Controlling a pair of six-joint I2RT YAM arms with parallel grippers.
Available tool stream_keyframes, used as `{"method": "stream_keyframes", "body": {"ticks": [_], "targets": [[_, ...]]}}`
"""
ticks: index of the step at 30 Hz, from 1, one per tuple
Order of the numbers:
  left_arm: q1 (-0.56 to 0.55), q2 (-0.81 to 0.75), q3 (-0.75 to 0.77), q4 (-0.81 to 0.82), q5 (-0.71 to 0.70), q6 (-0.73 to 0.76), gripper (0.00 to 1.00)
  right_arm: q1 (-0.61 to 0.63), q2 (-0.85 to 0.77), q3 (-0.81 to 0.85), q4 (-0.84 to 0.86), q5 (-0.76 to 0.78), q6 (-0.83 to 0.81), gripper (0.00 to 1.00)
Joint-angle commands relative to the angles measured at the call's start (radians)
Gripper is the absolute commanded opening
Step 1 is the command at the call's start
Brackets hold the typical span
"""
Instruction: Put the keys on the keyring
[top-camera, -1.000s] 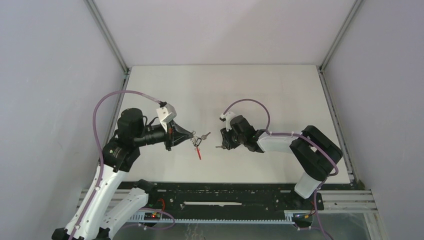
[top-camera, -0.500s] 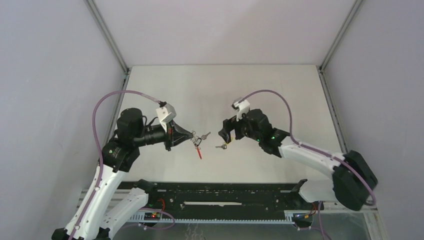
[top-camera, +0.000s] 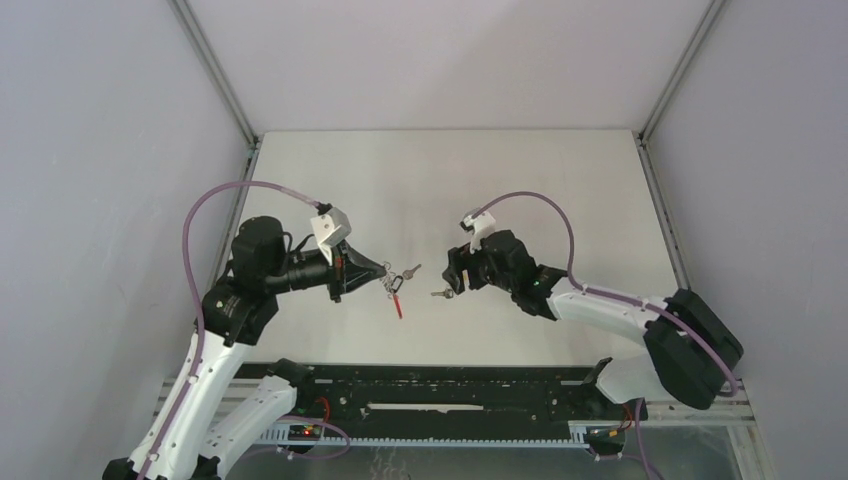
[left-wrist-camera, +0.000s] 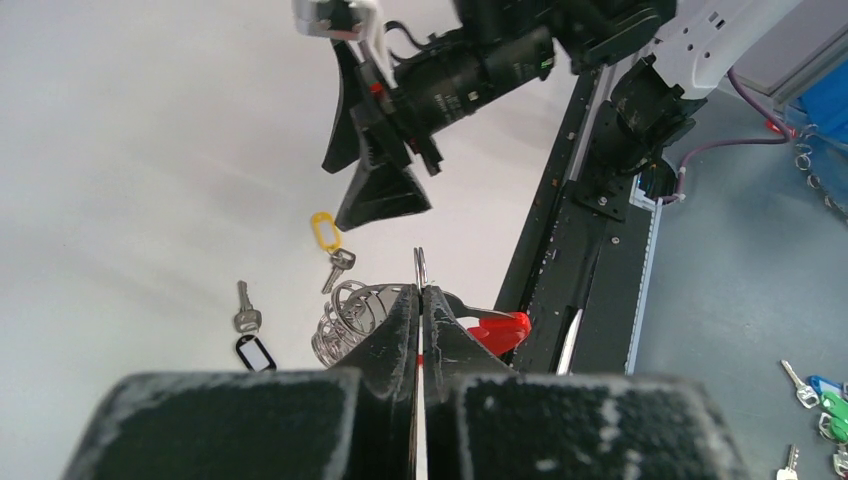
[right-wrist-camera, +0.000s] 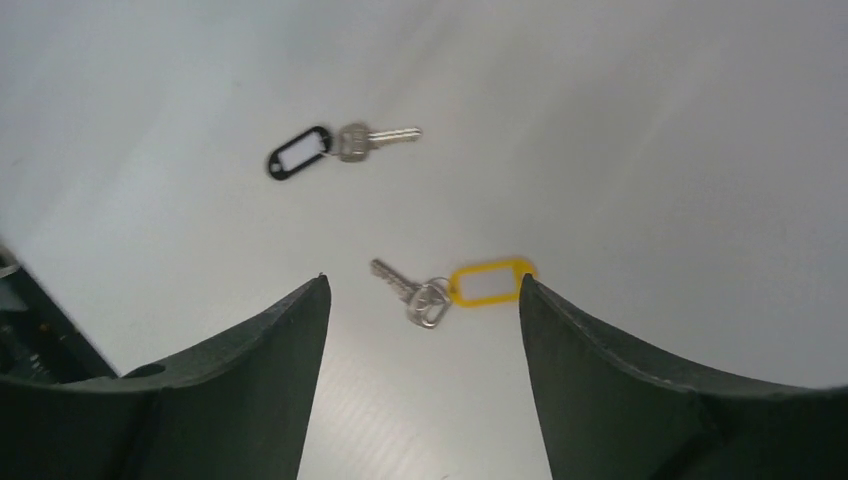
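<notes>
Robot lab test cell, not a home or shop. Bare white table boxed in by plain pale panels on aluminium extrusion posts. Left arm and right arm bolted to a black slotted rail at the near edge, with purple cabling looped up to the wrists. Spare tagged keys lying off the table beyond the rail.
</notes>
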Motion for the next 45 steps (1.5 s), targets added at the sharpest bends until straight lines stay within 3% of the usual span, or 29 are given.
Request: {"method": "stream_keyframes", "body": {"ticks": [1,15,39,45], "targets": [[0.005,-0.013,0.061,0.017,0.02,-0.009,0.0,-0.021,0.093,0.012,0.042,0.053,-0.04,0.75],[0.005,-0.003,0.062,0.012,0.018,-0.011,0.0,0.017,0.278,0.046,0.149,0.034,-0.197,0.46],[0.005,0.012,0.072,0.015,0.013,-0.018,0.0,0.019,0.354,0.081,0.131,0.008,-0.2,0.35],[0.005,0.013,0.073,0.014,0.014,-0.018,0.0,0.022,0.301,0.081,0.111,-0.025,-0.2,0.38]]}}
